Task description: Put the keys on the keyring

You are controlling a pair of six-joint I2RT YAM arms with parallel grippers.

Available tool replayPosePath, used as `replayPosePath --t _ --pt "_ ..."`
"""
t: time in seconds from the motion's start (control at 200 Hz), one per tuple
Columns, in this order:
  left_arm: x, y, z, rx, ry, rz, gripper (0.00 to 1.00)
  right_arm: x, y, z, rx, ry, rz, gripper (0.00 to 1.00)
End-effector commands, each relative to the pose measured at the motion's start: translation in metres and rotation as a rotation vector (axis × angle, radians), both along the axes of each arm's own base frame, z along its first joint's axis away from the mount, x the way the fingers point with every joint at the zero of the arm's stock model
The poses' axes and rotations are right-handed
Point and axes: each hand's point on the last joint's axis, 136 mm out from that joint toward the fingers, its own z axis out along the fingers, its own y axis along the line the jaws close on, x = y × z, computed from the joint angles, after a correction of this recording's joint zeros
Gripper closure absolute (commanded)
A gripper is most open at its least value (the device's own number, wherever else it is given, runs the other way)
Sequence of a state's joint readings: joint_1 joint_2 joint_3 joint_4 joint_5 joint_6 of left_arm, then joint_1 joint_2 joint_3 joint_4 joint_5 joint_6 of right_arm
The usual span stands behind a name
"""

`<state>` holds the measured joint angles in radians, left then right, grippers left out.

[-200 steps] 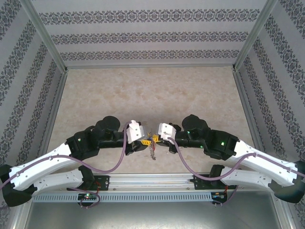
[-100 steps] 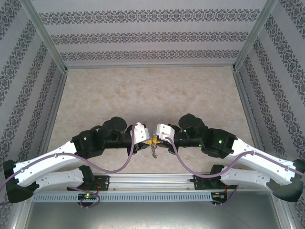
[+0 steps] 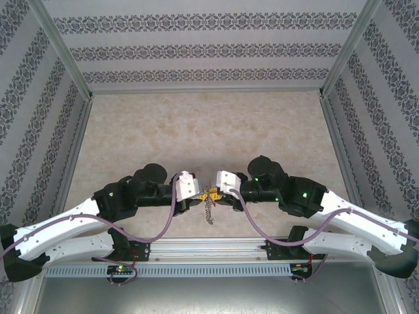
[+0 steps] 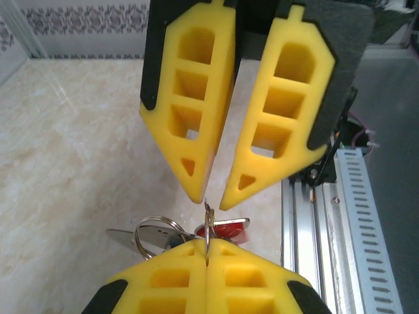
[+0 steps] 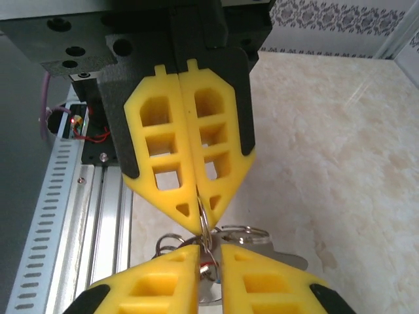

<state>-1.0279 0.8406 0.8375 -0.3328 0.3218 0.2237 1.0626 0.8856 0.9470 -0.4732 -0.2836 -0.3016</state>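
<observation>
The keyring is a thin metal ring standing on edge, pinched between my left gripper's yellow fingers, which are shut on it. A silver key and a red-headed key hang beside it with another loose ring. My right gripper faces the left one tip to tip, its jaws a little apart with the keyring passing through the gap. From above, the left gripper and the right gripper meet over the dangling keys.
An aluminium rail runs along the near table edge to the near side of the grippers, and it shows beside the left gripper. Marble tabletop stretches beyond, with patterned walls on three sides.
The left jaws have closed onto the keyring. The right jaws, shut before, have parted slightly. The left wrist moved in toward the right one, then eased back a little.
</observation>
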Motion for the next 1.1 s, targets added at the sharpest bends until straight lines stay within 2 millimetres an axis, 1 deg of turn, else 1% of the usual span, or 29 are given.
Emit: replayPosePath --t 0.0,0.095,0.18,0.245,0.435,0.515,0.595,0.739,0.924,1.094 --pt "-0.011 -0.007 0.027 -0.145 -0.035 -0.055 1.00 -0.007 0.000 0.007 0.054 0.015 0.023 0.83" --pt "-0.019 -0.008 0.033 -0.202 -0.045 -0.101 1.00 -0.012 -0.001 0.011 0.080 0.015 0.045 0.83" --pt "-0.023 -0.008 0.035 -0.232 -0.053 -0.120 1.00 -0.021 0.000 0.018 0.117 0.018 0.091 0.82" --pt "-0.025 -0.008 0.037 -0.257 -0.061 -0.130 1.00 -0.026 0.001 0.021 0.139 0.019 0.118 0.80" --pt "-0.028 -0.007 0.045 -0.335 -0.087 -0.146 1.00 -0.040 0.000 0.024 0.170 0.034 0.188 0.80" --pt "-0.028 -0.008 0.045 -0.346 -0.091 -0.149 1.00 -0.044 -0.001 0.026 0.185 0.038 0.206 0.76" --pt "-0.031 -0.009 0.047 -0.371 -0.094 -0.165 1.00 -0.043 -0.002 0.026 0.191 0.035 0.200 0.74" --pt "-0.035 -0.009 0.052 -0.417 -0.100 -0.194 1.00 -0.040 -0.002 0.026 0.192 0.027 0.179 0.74" --pt "-0.040 -0.011 0.055 -0.433 -0.095 -0.224 1.00 -0.035 -0.001 0.027 0.199 0.015 0.158 0.77" --pt "-0.043 -0.011 0.055 -0.443 -0.090 -0.239 1.00 -0.028 0.001 0.023 0.185 0.009 0.123 0.80"
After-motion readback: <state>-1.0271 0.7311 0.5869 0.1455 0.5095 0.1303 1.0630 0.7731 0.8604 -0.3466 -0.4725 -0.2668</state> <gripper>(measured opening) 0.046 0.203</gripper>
